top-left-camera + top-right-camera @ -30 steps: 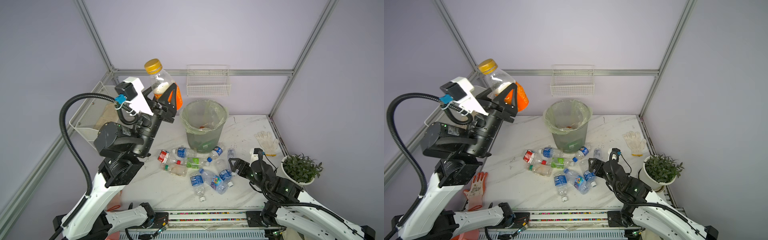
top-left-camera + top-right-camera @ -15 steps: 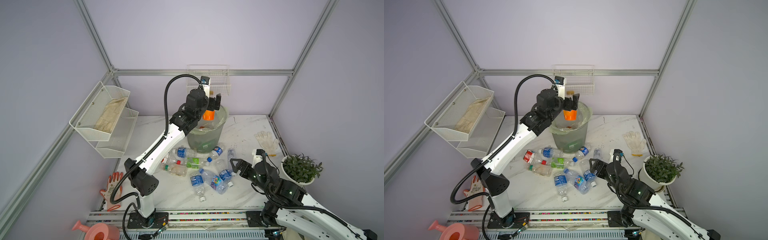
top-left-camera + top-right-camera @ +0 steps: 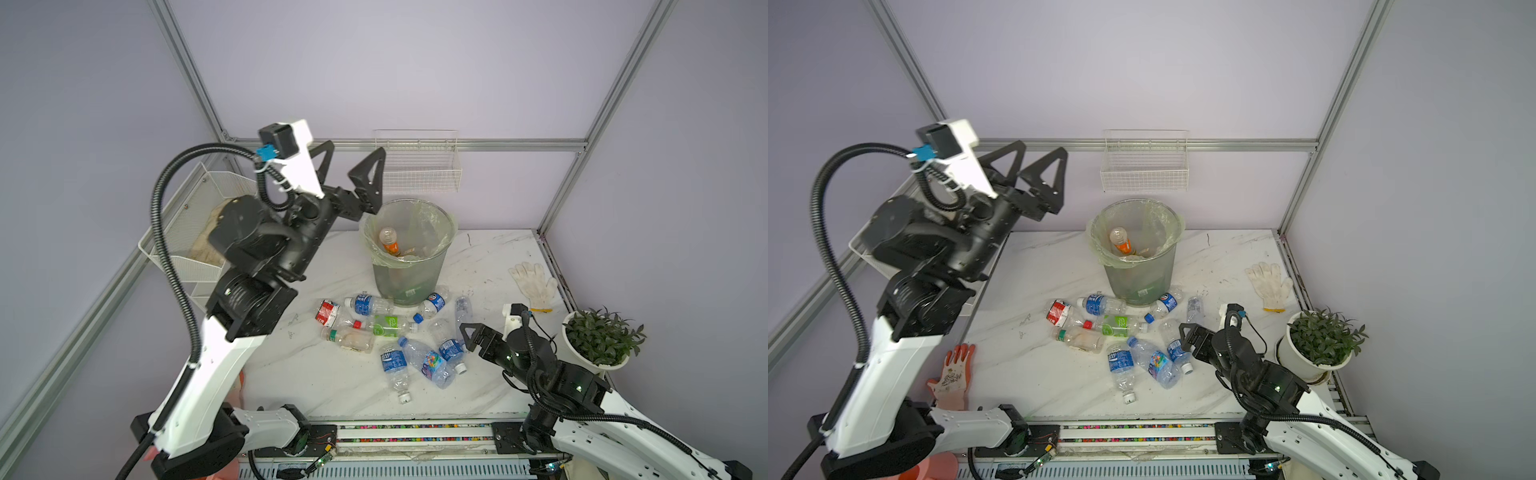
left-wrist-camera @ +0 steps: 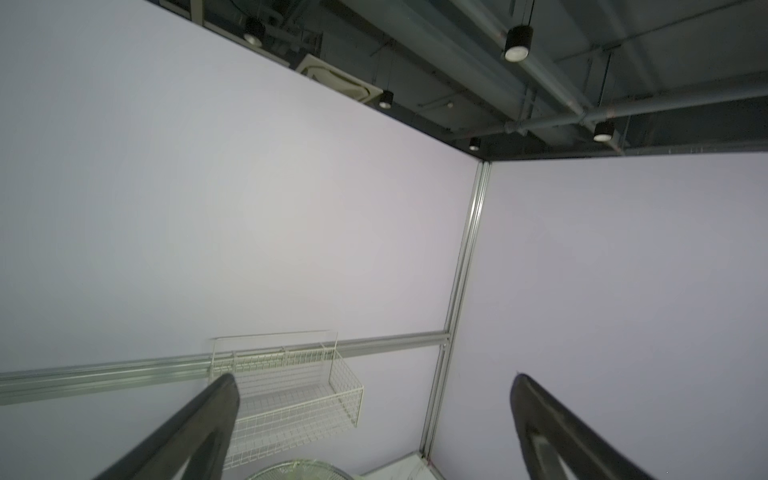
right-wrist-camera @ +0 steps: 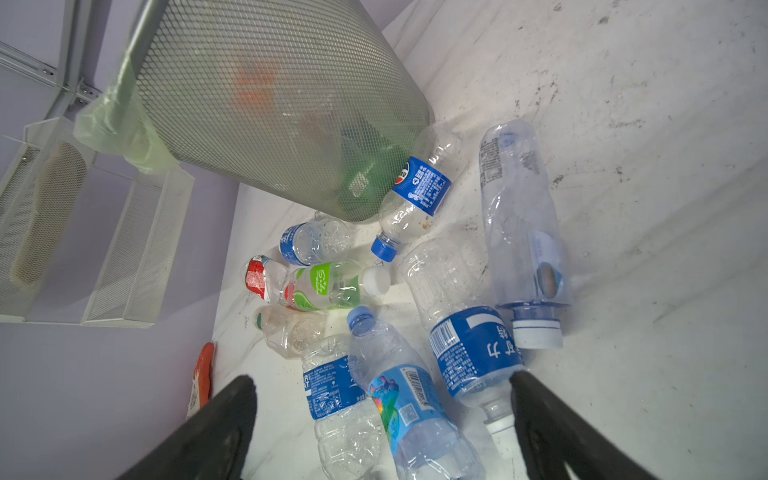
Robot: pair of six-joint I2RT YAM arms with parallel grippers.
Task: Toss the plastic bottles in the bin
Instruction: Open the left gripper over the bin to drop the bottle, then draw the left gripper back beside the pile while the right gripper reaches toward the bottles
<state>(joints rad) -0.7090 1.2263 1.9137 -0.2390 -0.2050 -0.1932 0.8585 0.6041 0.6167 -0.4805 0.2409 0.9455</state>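
my left arm (image 3: pixel 216 365) is a white shell over black joints, with a ribbed black cable (image 3: pixel 157 224) running to a blue connector (image 3: pixel 264 153). my left end effector (image 3: pixel 355 146) has black triangular fingers (image 3: pixel 366 185).

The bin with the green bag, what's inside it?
A clear bottle with an orange label leans inside the bin. The pale green bag and the bin's mesh blur what lies lower down: only green and orange smudges show.

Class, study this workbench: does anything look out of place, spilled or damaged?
Yes: the plastic bottles lie scattered on their sides on the table in front of the bin, and several are crumpled. A white glove lies loose near the potted plant.
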